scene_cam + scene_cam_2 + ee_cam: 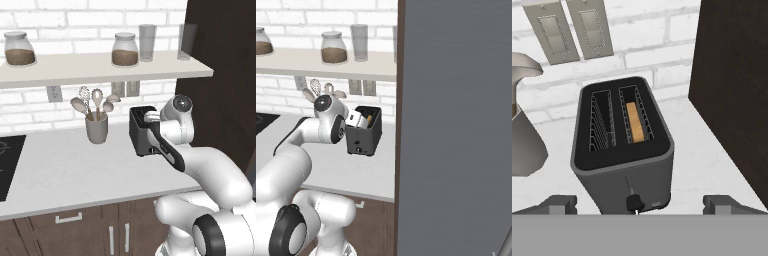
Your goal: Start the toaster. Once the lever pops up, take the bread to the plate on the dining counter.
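The dark grey toaster (619,167) stands on the light worktop against the brick wall, next to a tall dark cabinet. The bread (634,122), a golden slice, sits low in its right slot; the left slot is empty. The black lever knob (633,202) is on the narrow end facing me. My gripper (643,206) hovers above and in front of that end, open, with its fingertips (559,205) wide apart on either side of the toaster. From the base, my hand sits over the toaster (141,132) (363,134). The plate and dining counter are out of view.
A grey utensil holder (96,127) (524,145) stands left of the toaster. The dark cabinet side (732,90) (456,125) rises close on its right. A shelf (100,70) with jars and glasses hangs above. A black cooktop (7,160) lies far left. Wall outlets (567,30) are behind.
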You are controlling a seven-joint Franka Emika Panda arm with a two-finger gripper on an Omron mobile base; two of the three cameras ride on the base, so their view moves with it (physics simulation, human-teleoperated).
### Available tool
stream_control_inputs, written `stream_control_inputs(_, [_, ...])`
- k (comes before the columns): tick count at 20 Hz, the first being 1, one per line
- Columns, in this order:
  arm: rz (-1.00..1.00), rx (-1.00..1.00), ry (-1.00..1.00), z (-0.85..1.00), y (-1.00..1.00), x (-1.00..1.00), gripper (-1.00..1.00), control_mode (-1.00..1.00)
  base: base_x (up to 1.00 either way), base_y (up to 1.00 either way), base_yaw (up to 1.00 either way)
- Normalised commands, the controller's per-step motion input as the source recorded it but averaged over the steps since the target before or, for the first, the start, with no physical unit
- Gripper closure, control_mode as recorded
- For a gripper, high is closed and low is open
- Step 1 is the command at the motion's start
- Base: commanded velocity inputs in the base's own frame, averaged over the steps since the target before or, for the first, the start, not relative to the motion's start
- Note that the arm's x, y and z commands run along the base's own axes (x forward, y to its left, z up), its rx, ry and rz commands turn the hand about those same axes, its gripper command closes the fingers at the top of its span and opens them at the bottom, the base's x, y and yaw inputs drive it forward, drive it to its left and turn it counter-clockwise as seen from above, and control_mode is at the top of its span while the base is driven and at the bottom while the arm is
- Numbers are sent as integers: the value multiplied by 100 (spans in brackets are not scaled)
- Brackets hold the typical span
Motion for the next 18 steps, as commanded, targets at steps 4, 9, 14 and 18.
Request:
stream_control_inputs(4, [0, 0, 0, 0, 0, 0, -100, -100, 0, 0, 0])
stream_control_inputs(9, [0, 0, 0, 0, 0, 0, -100, -100, 0, 0, 0])
stream_control_inputs(14, [0, 0, 0, 0, 0, 0, -100, -100, 0, 0, 0])
stream_control_inputs(18, [0, 0, 0, 0, 0, 0, -100, -100, 0, 0, 0])
